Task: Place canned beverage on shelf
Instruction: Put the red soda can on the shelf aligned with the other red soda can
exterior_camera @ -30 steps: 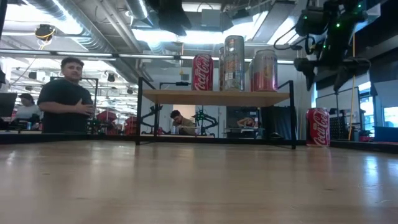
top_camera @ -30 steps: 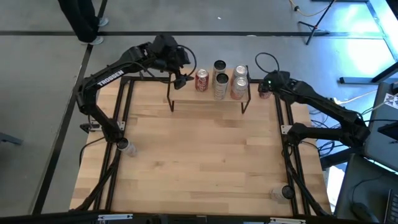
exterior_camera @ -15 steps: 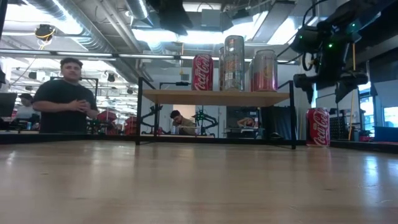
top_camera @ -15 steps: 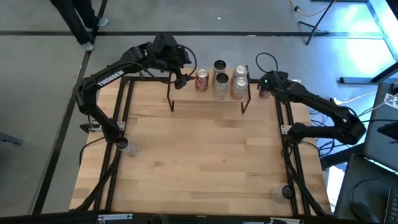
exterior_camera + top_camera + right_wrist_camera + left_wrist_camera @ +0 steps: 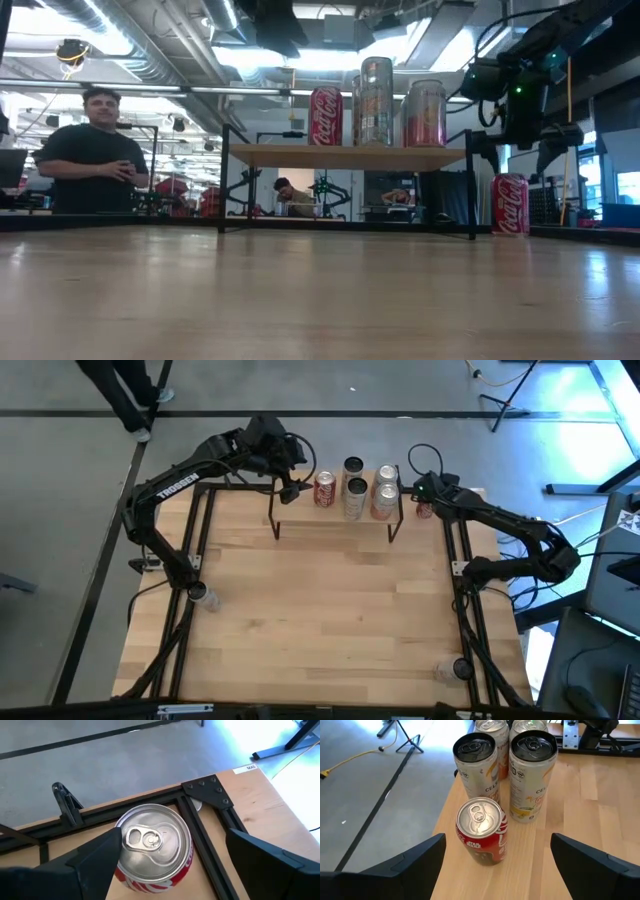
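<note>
The red can [image 5: 510,204] stands upright on the table [image 5: 320,620] at its far right corner, just right of the shelf [image 5: 345,156] and apart from its right legs. In the high view it is mostly hidden under the right gripper [image 5: 424,498]; in the right wrist view the can's silver top [image 5: 153,838] shows between the two dark fingers [image 5: 92,857], which are spread wide on either side and not touching it. In the low view the right gripper [image 5: 520,135] hangs directly over the can, fingertips just above its top. The shelf sits at the far middle of the table and carries five cans: a red one [image 5: 324,489] at its left end, two tall pale ones [image 5: 353,490] in the middle, one behind the other, and a pinkish one [image 5: 384,500] at the right with a further can top behind it. The left gripper [image 5: 291,480] waits just left of the shelf's red can [image 5: 481,831], fingers [image 5: 405,862] spread and holding nothing. A person [image 5: 92,150] stands in the room beyond the table, at the left.
</note>
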Controlling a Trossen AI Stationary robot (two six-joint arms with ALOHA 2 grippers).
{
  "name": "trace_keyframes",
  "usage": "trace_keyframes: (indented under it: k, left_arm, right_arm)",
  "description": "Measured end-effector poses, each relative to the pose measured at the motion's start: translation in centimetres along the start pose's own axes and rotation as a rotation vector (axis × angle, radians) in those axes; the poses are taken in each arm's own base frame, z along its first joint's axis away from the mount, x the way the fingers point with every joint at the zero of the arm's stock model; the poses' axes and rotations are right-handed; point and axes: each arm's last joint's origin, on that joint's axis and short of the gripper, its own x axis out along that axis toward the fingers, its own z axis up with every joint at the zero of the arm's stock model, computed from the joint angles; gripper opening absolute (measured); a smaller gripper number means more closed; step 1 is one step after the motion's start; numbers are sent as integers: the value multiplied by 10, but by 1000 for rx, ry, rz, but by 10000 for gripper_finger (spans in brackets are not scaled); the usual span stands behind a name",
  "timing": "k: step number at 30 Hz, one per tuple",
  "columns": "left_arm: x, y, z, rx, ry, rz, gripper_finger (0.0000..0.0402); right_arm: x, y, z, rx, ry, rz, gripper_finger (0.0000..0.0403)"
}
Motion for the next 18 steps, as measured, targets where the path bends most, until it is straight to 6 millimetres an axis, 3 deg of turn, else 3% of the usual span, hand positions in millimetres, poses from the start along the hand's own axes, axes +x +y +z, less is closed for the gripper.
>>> trace_keyframes:
  k: [18]
  left_arm:
    - [0, -2, -1, 2, 17, -9, 348]
  right_arm:
    - [1, 0, -2, -17, 19, 3, 351]
